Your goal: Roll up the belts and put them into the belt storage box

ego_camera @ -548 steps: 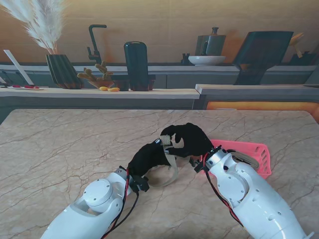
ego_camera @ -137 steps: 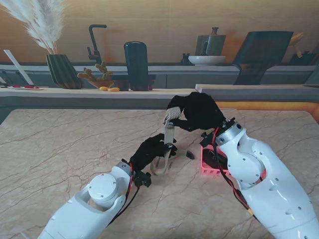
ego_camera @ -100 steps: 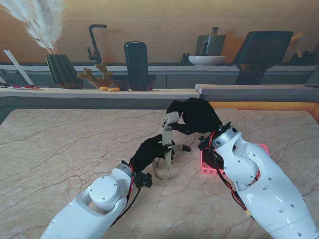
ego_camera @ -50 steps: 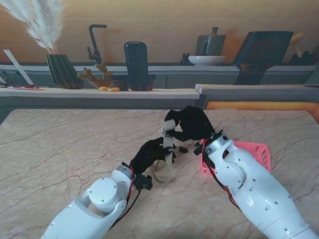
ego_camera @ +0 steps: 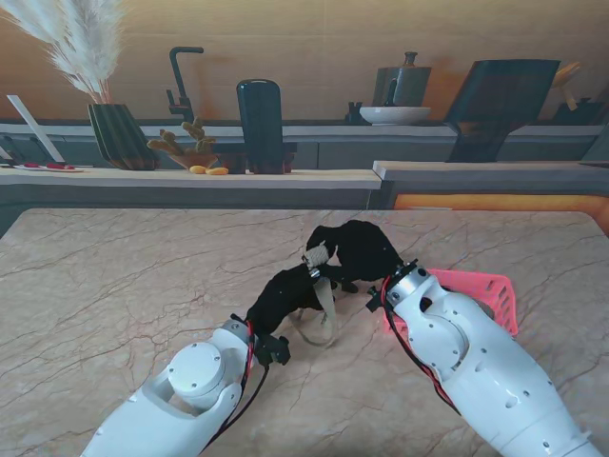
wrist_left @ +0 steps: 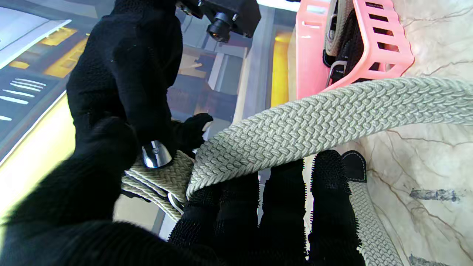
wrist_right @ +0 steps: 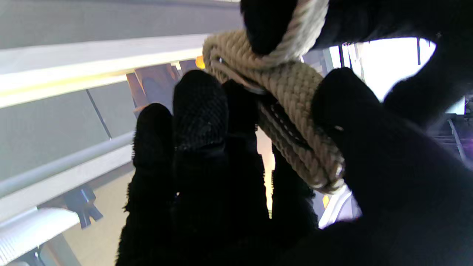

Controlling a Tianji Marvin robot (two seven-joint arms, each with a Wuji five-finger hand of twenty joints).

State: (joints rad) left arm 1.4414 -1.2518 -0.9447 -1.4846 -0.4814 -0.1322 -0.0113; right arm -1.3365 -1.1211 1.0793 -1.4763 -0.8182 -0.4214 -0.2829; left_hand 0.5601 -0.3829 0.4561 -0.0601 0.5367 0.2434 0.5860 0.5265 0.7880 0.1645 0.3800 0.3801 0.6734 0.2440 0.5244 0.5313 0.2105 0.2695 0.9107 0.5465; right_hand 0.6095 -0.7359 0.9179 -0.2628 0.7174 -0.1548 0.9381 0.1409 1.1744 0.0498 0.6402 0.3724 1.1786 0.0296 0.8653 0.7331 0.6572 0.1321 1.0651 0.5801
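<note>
A beige braided belt hangs between my two black-gloved hands over the middle of the table. My right hand is shut on the belt's rolled end, pinching the small coil between thumb and fingers. My left hand sits just nearer to me and is partly open under the loose strap, which drapes over its fingers and loops down to the table. The pink slatted belt storage box lies to the right behind my right forearm. It holds a rolled belt with a metal buckle.
The marble table extends to the left and far side. A counter behind the table carries a dark vase with pampas grass, a tall dark canister, a bowl and a tap.
My right hand has come down from its raised position, carrying the rolled end closer to the left hand. The strap between the hands has gone from taut and upright to a slack loop.
</note>
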